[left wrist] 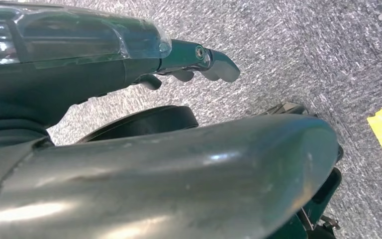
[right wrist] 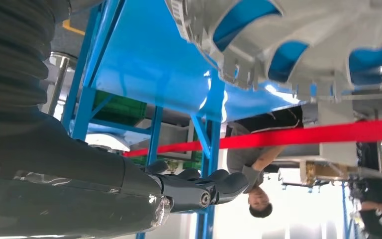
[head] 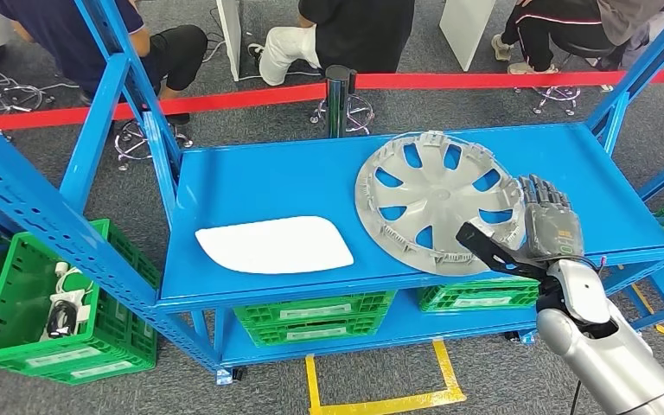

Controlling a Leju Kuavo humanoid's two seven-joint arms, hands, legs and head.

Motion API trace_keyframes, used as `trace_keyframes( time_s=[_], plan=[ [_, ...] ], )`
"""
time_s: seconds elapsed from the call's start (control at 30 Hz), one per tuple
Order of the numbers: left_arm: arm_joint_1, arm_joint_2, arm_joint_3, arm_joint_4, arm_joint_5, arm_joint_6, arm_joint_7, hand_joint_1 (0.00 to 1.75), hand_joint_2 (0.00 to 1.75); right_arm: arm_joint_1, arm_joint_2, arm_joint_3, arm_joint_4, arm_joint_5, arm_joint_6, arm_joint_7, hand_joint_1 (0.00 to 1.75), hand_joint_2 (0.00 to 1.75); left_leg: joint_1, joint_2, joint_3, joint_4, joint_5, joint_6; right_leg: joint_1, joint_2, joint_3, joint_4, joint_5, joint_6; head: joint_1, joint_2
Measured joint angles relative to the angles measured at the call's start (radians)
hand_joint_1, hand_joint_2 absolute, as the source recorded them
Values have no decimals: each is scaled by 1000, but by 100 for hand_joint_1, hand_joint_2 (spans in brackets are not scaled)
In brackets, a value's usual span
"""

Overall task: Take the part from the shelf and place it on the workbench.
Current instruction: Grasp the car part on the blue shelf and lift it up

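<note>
A: Hubcap (head: 437, 201), silver-grey with blue showing through its cut-outs, lies flat on the top blue shelf (head: 268, 181), toward the right. A white panel (head: 274, 245) lies close beside it on the same surface.

B: And the hands?

A: Right hand (head: 543, 232) hovers at the hubcap's right edge, fingers extended, thumb spread toward the rim, grasping nothing. Whether the fingers touch the rim cannot be told. Left hand (left wrist: 129, 64), seen from its wrist, hangs over grey floor, fingers loosely extended and holding nothing.

B: Containers?

A: Green crate (head: 17, 303) at left holds white and black items, too small to identify. Two green crates (head: 316, 316) on the lower level are partly hidden by the shelf edge, their contents concealed.

B: Background?

A: Red barrier tape (head: 225, 99); seated people (head: 346, 35), cut off by the frame.
</note>
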Motion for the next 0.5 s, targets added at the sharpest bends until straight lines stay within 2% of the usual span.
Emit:
trace_keyframes(
  time_s=[0.33, 0.5],
  plan=[
    [0, -6, -19, 0, -22, -6, 4, 0, 0, -22, -2, 58, 28, -9, 84, -75, 0, 175, 0, 9, 0, 0, 0, 0, 0, 1, 0, 1, 0, 0, 0, 0],
    [-3, -11, -30, 0, -29, -6, 13, 0, 0, -66, 15, 102, 44, 29, 70, -103, 0, 175, 0, 14, 2, 0, 0, 0, 0, 5, 0, 1, 1, 1, 0, 0]
  ],
)
